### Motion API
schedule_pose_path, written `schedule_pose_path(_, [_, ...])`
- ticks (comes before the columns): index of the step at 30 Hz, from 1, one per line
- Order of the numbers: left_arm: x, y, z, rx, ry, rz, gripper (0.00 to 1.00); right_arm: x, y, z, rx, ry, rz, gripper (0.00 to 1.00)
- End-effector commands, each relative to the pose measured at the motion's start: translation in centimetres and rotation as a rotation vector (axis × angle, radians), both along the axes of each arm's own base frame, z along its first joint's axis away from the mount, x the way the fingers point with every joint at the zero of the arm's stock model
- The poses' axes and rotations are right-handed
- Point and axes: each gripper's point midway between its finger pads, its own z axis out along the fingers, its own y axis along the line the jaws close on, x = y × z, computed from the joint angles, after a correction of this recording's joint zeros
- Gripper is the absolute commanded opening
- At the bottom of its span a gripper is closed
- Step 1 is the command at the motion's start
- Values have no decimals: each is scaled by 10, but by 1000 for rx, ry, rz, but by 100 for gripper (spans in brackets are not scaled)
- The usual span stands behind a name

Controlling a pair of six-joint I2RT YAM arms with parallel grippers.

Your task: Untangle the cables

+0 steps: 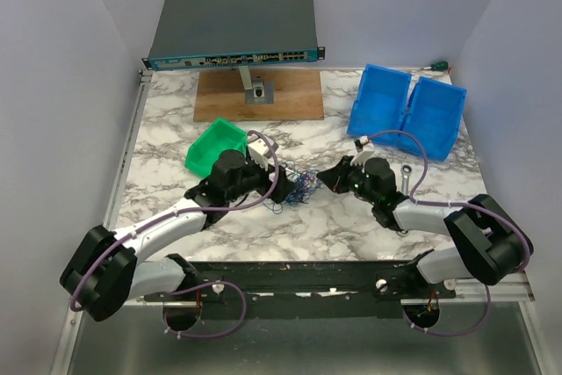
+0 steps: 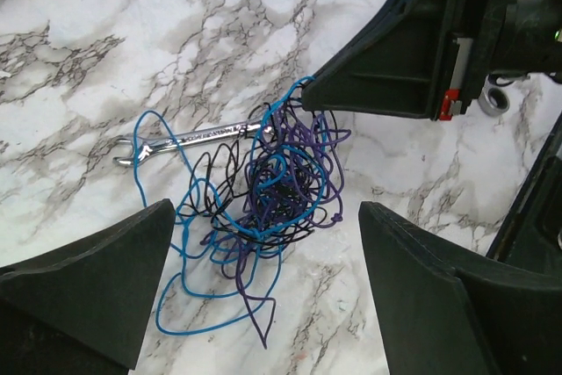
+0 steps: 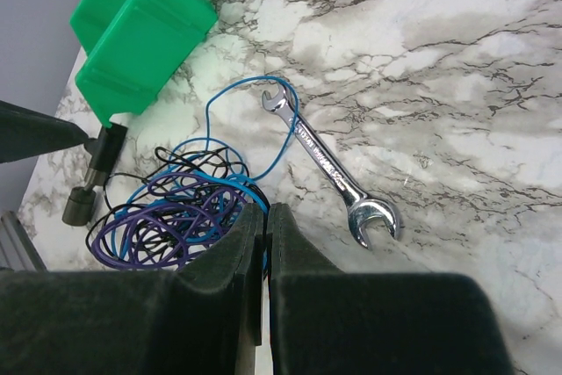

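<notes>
Right hand (image 3: 265, 217) clamped on the cables (image 2: 272, 173), left hand (image 2: 263, 217) spread apart around them; a wrench (image 3: 329, 169) lies touching them mid-frame

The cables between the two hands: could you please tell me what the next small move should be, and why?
Probably close the left hand on the cables. It stands open on either side of the bundle, while the right hand is shut on a strand at its far edge, so anchoring the bundle should let that strand be drawn out.

Left gripper (image 2: 265, 212) spread wide, right gripper (image 3: 265, 210) pinched closed, tips facing.
</notes>
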Motion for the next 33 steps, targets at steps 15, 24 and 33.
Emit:
schedule_pose_path(15, [10,-58,-40,216,118,-145,55,5,7,2,10,3,17,3])
schedule_pose_path(24, [25,-27,-27,31,186,-72,0,8,6,-1,-10,10,11,4])
schedule_pose_path(33, [28,-3,-14,-119,194,-30,0,19,-13,-9,-78,16,-103,32])
